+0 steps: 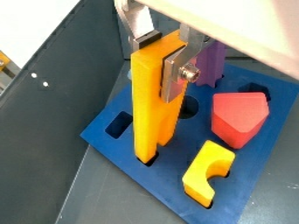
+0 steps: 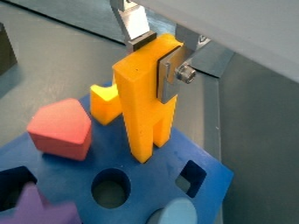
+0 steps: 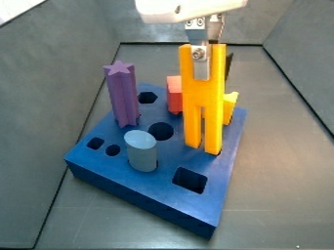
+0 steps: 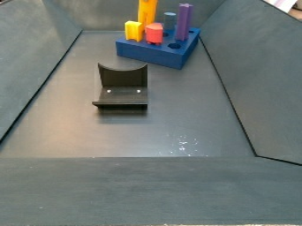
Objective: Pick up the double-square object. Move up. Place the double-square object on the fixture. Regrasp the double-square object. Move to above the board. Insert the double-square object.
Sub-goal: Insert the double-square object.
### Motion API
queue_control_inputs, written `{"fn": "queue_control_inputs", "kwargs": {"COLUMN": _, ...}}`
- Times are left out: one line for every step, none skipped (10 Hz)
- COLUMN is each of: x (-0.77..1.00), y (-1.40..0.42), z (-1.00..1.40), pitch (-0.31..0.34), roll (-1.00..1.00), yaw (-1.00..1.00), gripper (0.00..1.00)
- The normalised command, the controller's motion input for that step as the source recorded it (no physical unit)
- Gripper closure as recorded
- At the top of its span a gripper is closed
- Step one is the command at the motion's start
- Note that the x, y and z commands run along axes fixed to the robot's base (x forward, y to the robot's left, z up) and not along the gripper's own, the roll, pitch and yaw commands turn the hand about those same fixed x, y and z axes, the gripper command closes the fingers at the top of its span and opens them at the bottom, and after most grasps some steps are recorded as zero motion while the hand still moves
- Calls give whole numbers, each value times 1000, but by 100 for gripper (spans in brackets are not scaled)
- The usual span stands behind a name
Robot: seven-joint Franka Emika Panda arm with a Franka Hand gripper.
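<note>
Insertion stage is judged to be reached. The hand [image 1: 163, 54] is placed over the board [image 3: 117, 166], its silver fingers [image 1: 177, 68] closed on the upper end of the bar [image 3: 202, 98], which is held upright. In both wrist views the bar's lower end [image 2: 145, 150] is seen at a slot in the board; whether the legs are bottomed or only started cannot be told. In a side view the bar stands tall above the star peg [image 3: 120, 93], so full seating is doubted. The fixture [image 4: 120, 86] stands empty on the floor, well apart from the board, so pick-up, placing and regrasp are taken as done. Left to do, by judgement: the bar is to be pressed down fully, then released. The red peg [image 1: 239, 117] and notched block [image 1: 208, 171] sit near the slot.
</note>
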Motion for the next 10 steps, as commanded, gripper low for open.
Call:
{"fn": "queue_control_inputs", "kwargs": {"x": -254, "y": -369, "z": -871, "pitch": -171, "roll": 93, "yaw": 229, "gripper": 100}}
{"fn": "queue_control_inputs", "kwargs": {"x": -83, "y": 0, "z": -1000, "pitch": -114, "roll": 67, "yaw": 246, "gripper": 100}}
{"fn": "queue_control_inputs", "kwargs": {"x": 177, "y": 223, "z": -1000, "pitch": -59, "roll": 0, "yaw": 566, "gripper": 100}}
{"fn": "queue_control_inputs", "kwargs": {"x": 0, "y": 286, "z": -943, "pitch": -63, "roll": -21, "yaw": 900, "gripper": 100}}
{"fn": "queue_control_inputs", "kwargs": {"x": -163, "y": 91, "z": -823, "pitch": -141, "roll": 0, "yaw": 1000, "gripper": 100}}
{"fn": "queue_control_inputs", "kwargs": {"x": 0, "y": 111, "z": -649, "pitch": -36, "roll": 73, "yaw": 983, "gripper": 100}}
{"fn": "queue_control_inputs", "kwargs": {"x": 226, "y": -197, "z": -269, "pitch": 24, "roll": 181, "yaw": 194, "gripper": 100}}
{"fn": "queue_control_inputs", "kwargs": {"x": 0, "y": 0, "z": -40, "pitch": 0, "roll": 0, "yaw": 0, "gripper": 100}}
{"fn": "queue_control_inputs", "kwargs": {"x": 480, "y": -206, "z": -680, "pitch": 264, "roll": 34, "yaw": 229, "gripper": 100}}
{"fn": "queue_control_inputs", "kwargs": {"x": 483, "y": -229, "z": -506, "pitch": 336, "roll": 97, "yaw": 289, "gripper": 100}}
